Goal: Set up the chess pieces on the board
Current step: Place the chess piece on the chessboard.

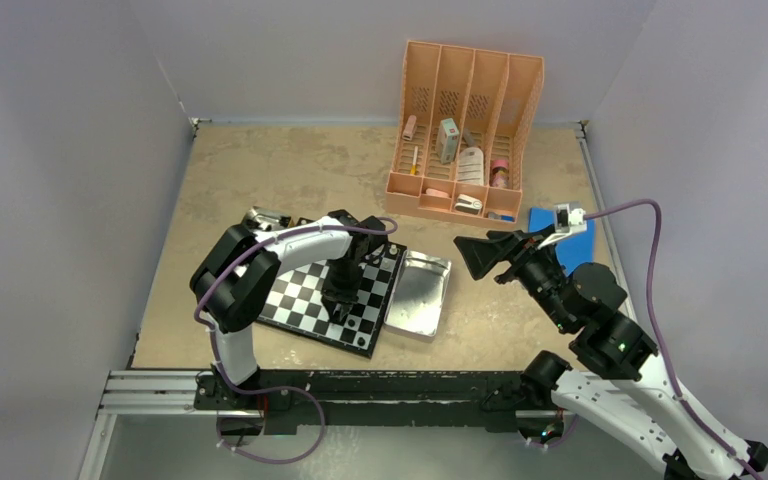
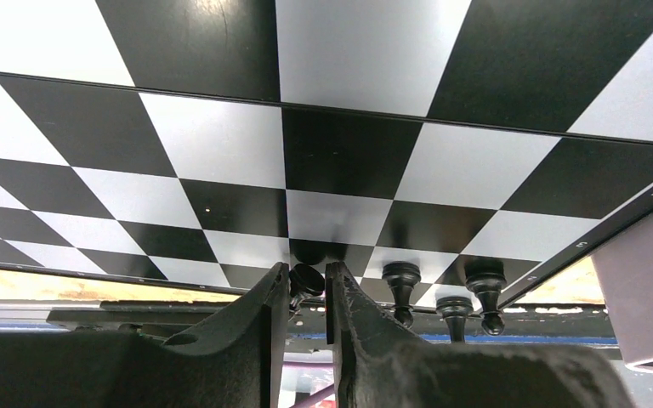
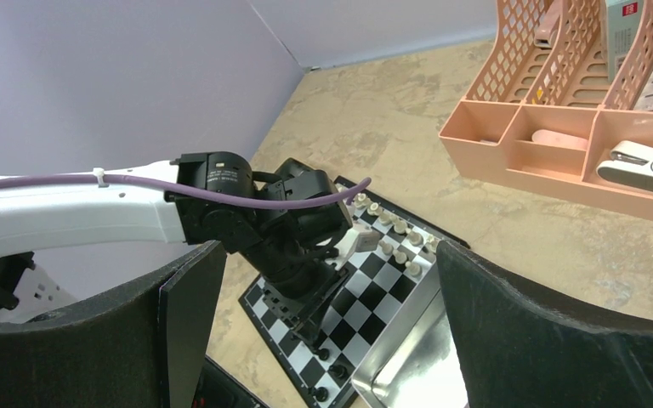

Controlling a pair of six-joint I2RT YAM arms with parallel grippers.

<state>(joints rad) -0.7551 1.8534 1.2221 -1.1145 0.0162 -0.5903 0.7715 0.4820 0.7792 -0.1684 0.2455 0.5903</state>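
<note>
Pale lilac walls [image 1: 60, 150] enclose mottled beige tabletop [image 1: 290, 170]; even light.

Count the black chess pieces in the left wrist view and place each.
4. One black piece sits between the left gripper's fingers at the board's edge; three more stand beside it along that edge, rightward in this view. The fingers may hide others.

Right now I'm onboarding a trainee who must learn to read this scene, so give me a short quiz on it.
1. True or false: the right pincer grips a white piece.
2. What stands between the fingers of the left pincer? A) a black piece B) a white piece C) nothing
3. Name the thing beside the board on the right arm's side.
Key: 1 false, it hangs open and empty. 2 A. 3 the silver tray.
</note>
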